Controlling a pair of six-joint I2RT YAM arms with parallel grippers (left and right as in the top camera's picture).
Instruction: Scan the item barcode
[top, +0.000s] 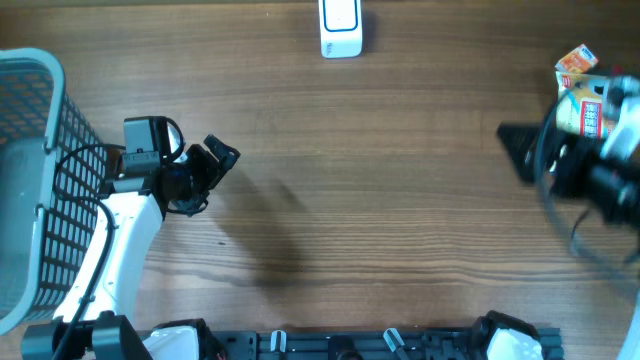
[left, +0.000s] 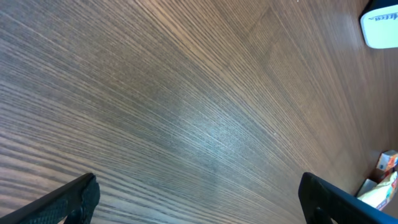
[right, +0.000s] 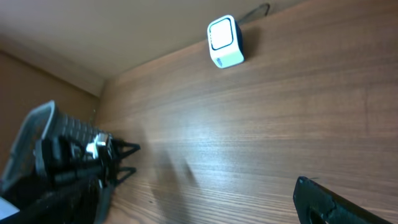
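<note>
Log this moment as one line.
left gripper: open, empty, over table | right gripper: open, empty | item: far right, not held | scanner: far edge, untouched | scan: not done

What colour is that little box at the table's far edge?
The box is white with blue trim; clearest from the right wrist.

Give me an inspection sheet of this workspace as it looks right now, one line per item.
Surface: wooden table, no spills seen.
Job's things: white scanner at the far edge; orange-and-white carton and labelled pack at the far right, neither picked up.
Clutter: grey mesh basket at the left edge.
Grippers: left gripper open, empty; right gripper open, blurred, beside the pack.
Cables: black cable looped along the left arm.
Surroundings: plain wall beyond the table.
</note>
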